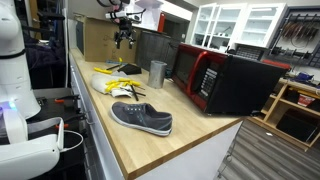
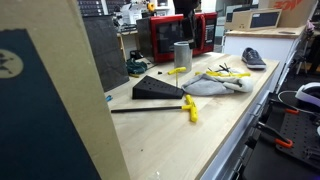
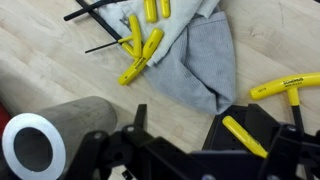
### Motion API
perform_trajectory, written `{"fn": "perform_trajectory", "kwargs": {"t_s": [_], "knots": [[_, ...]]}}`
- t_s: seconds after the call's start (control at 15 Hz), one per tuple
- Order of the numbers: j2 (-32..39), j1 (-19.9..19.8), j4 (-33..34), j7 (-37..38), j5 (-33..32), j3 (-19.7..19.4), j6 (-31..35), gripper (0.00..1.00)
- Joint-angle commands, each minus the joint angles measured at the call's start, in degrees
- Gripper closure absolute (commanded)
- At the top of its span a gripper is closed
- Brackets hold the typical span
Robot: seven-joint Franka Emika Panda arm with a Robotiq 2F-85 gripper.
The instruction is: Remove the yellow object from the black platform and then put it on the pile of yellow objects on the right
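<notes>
surface: wood countertop (image 1: 200, 140) | pile of yellow objects (image 3: 145, 47) | room: workshop, red microwave (image 1: 205, 75)

Print on the yellow T-handle (image 3: 285, 86) is unreadably small

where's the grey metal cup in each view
Exterior view: the metal cup is upper centre, between the grey cloth and the red microwave.
Exterior view: the metal cup is top centre, just in front of the red microwave.
Wrist view: the metal cup is bottom left, with its open mouth showing.
Shared landmark: the grey cloth beside the cup.
</notes>
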Motion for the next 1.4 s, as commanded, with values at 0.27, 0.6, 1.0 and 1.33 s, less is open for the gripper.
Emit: {"fn": "perform_trajectory", "kwargs": {"t_s": [0.27, 0.6, 1.0, 1.33], "knots": [[2.55, 2.17, -2.08, -8.74, -5.1, 0.77, 11.4, 0.0], [3.84, 2.08, -4.12, -24.25, 0.36, 0.85, 22.73, 0.0], [5.35, 0.81, -3.68, -50.58, 16.56, 1.3, 23.74, 0.0], [6.53, 0.68, -2.95, -63.57, 16.37, 0.83, 16.85, 0.0]]}}
